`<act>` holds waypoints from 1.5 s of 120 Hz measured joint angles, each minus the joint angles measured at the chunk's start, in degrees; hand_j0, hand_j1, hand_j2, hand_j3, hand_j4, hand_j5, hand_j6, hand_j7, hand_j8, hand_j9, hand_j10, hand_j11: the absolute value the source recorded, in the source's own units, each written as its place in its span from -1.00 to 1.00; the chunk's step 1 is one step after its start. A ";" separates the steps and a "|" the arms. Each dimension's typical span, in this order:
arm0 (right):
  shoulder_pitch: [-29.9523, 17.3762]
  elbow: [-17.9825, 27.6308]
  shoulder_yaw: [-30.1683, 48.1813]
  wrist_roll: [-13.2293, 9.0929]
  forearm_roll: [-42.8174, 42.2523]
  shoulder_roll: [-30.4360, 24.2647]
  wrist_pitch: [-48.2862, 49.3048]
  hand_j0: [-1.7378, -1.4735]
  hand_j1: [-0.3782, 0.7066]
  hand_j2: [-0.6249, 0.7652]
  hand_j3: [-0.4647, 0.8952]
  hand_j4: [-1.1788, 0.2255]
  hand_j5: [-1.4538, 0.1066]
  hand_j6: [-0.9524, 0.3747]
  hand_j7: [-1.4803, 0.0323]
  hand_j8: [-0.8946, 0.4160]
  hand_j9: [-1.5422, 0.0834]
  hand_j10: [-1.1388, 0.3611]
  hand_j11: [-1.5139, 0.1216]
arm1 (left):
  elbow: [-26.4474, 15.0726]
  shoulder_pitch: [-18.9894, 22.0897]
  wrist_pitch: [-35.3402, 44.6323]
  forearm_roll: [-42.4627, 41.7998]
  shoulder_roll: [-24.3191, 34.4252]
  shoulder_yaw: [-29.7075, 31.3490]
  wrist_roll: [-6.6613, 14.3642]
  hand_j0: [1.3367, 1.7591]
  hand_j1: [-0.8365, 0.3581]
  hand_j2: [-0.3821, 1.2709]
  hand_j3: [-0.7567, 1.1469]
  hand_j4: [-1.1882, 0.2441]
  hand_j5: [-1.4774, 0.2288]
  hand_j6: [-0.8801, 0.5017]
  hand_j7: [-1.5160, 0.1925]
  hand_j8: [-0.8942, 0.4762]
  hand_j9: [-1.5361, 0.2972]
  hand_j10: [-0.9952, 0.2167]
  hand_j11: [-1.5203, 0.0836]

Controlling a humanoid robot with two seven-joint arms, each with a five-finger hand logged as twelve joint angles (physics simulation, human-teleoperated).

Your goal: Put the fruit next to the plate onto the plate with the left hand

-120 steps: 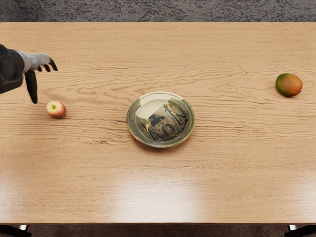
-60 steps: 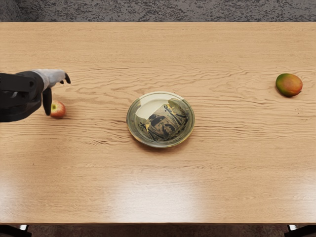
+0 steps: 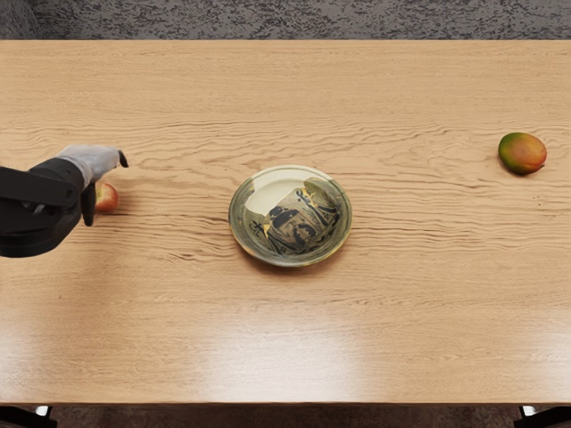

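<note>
Round red apple [image 3: 108,197] under left hand [image 3: 89,166] — mirror-glossy round plate [image 3: 235,216] nearby.

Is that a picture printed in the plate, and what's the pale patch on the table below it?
Head view: the plate looks mirror-glossy, so likely a reflection; the pale patch on the table is soft glare.

Feels like somebody's dining room, rendered in a sim — a big light-wood table [image 3: 285,339] with a shiny plate [image 3: 290,168] off to the right of the left hand [image 3: 94,169], an apple [image 3: 108,198] right beside that hand, and a mango [image 3: 522,152] way across from it. Grey carpet-looking floor [image 3: 268,18] sits beyond the table's far edge.
</note>
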 joint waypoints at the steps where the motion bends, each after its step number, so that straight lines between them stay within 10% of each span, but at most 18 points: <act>1: 0.01 0.00 0.00 0.00 0.01 0.00 0.00 -0.40 -0.89 -0.11 -0.32 0.64 0.82 0.40 0.91 0.33 0.86 0.48 0.81 | -0.05 0.04 0.14 -0.01 0.00 0.14 0.00 0.52 0.48 -0.48 -0.20 0.31 0.35 -0.09 0.39 -0.06 0.32 0.23 0.49; 63: 0.02 0.00 0.00 0.00 0.01 0.00 0.00 -0.40 -0.89 -0.11 -0.32 0.64 0.82 0.40 0.91 0.33 0.86 0.48 0.81 | -0.59 1.89 5.52 -1.34 0.10 3.85 -1.23 0.52 0.48 -0.48 -0.20 0.31 0.35 -0.09 0.39 -0.06 0.32 0.23 0.49; 180: 0.01 0.00 0.00 0.00 0.00 0.00 0.00 -0.40 -0.89 -0.11 -0.32 0.64 0.82 0.40 0.91 0.33 0.86 0.48 0.81 | 10.41 9.18 4.12 -1.78 -3.16 -0.94 -5.71 0.52 0.48 -0.48 -0.20 0.31 0.35 -0.09 0.39 -0.06 0.32 0.22 0.49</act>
